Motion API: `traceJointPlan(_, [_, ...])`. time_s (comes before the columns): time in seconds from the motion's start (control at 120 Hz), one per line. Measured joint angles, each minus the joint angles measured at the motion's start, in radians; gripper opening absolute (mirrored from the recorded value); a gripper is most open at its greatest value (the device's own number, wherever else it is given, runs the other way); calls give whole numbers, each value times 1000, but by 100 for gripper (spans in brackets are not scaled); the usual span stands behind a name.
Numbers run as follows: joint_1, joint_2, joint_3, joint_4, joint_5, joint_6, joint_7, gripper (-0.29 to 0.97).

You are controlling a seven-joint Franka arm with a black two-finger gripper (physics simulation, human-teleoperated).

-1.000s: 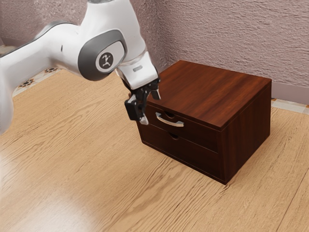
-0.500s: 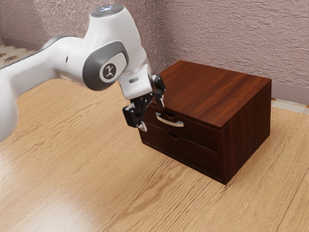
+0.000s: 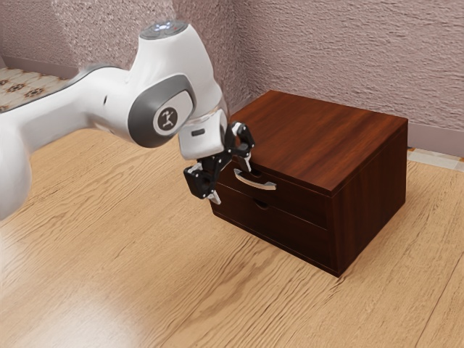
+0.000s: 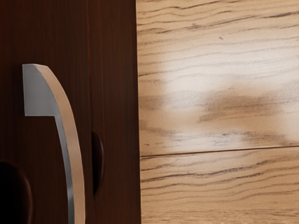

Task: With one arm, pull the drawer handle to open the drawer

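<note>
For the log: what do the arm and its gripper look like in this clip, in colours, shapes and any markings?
The arm is glossy white, with smooth, rounded shells. A round grey joint cap carries a small white emblem. A pale wrist block leads to the gripper, which is black, angular and two-fingered.

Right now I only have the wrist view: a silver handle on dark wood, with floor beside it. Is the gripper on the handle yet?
Observer: No. The gripper is open. It sits by the end of the handle toward the exterior view's left and is not shut on it.
Operator: Drawer open at all?
Observer: No. The top drawer looks shut, its front flush with the cabinet.
Operator: Anything under it?
Observer: A lower drawer, which also looks shut.
</note>
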State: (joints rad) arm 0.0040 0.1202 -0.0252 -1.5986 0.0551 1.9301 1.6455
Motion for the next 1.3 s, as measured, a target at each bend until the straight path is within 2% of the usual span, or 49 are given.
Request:
traceJointPlan(0.292, [-2, -12, 1, -31, -1, 17, 37, 68])
traceJointPlan(0.433, [-6, -13, -1, -35, -2, 23, 48, 50])
traceJointPlan(0.642, [-6, -38, 0, -56, -2, 28, 54, 31])
traceJointPlan(0.85, [-11, -104, 9, -159, -3, 51, 50, 31])
traceJointPlan(0.908, [-45, -122, 41, -183, -3, 57, 48, 29])
traceJointPlan(0.942, [-12, -132, 8, -195, -3, 60, 47, 28])
traceJointPlan(1.142, [-12, -209, 9, -279, -3, 75, 41, 24])
traceJointPlan(1.3, [-10, -268, 11, -342, -2, 81, 34, 29])
